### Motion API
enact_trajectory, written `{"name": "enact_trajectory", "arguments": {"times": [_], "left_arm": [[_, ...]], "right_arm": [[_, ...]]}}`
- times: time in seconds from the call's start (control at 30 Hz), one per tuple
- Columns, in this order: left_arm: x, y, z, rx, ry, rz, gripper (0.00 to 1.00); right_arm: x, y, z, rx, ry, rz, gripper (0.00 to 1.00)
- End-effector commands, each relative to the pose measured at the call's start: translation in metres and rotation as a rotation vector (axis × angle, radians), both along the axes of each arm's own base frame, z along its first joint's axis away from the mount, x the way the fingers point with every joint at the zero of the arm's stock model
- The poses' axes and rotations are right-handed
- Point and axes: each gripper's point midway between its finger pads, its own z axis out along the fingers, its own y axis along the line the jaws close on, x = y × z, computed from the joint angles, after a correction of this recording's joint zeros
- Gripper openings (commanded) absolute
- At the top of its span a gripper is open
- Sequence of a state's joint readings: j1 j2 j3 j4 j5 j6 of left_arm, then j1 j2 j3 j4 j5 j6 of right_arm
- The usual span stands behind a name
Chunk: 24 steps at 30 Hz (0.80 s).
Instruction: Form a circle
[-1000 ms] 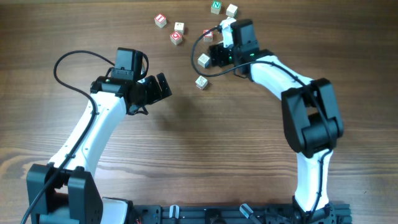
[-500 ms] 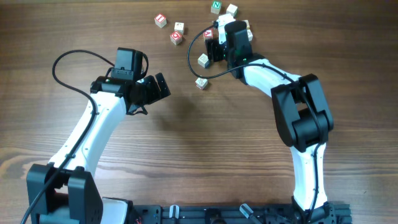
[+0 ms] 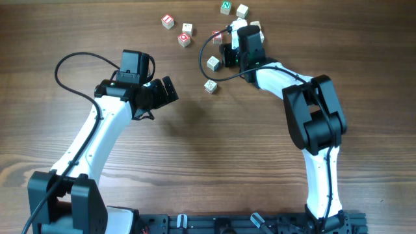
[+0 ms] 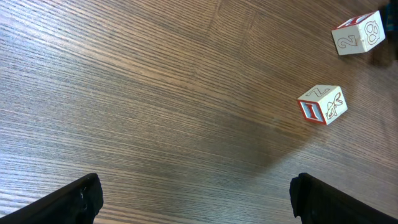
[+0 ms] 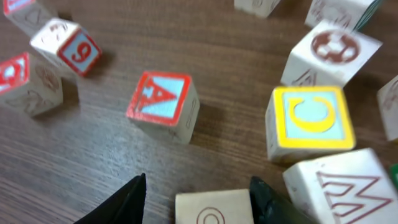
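Note:
No circle shows; small pale letter cubes lie scattered at the table's far side. In the right wrist view a red-framed A cube, a yellow-framed C cube and a red 9 cube sit ahead. My right gripper is open and straddles a cube with a ring mark. Its right finger touches the cube; the left finger stands apart. My left gripper is wide open over bare wood. Two cubes lie ahead of it.
More cubes lie at the far edge: a green one, a pale one and red-marked ones. Two cubes sit between the arms. A large M cube crowds my right finger.
My right arm has swung further back and left into the cluster, and its jaws have narrowed around the ring-marked cube. The left arm has not moved.

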State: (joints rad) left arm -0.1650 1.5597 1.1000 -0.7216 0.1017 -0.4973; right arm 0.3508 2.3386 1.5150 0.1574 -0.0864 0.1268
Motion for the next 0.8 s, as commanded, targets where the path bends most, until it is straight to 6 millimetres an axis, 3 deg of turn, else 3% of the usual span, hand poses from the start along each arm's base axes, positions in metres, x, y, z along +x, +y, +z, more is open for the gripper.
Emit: {"name": "enact_trajectory", "arguments": {"times": [0.0,0.17,0.37,0.57,0.77], "left_arm": [[0.001,0.005,0.000,0.022,-0.007,-0.005,1.00],[0.001,0.005,0.000,0.022,-0.007,-0.005,1.00],[0.001,0.005,0.000,0.022,-0.007,-0.005,1.00],[0.001,0.005,0.000,0.022,-0.007,-0.005,1.00],[0.000,0.005,-0.001,0.022,-0.003,-0.005,1.00]], "right_arm": [[-0.003,0.006,-0.012,0.005,0.031,0.025,0.48],[-0.005,0.005,-0.010,-0.014,0.035,0.036,0.31],[-0.011,-0.008,0.035,-0.096,0.011,0.039,0.27],[-0.044,-0.024,0.089,-0.178,0.062,0.070,0.27],[-0.101,-0.048,0.140,-0.248,0.154,0.103,0.27]]}}
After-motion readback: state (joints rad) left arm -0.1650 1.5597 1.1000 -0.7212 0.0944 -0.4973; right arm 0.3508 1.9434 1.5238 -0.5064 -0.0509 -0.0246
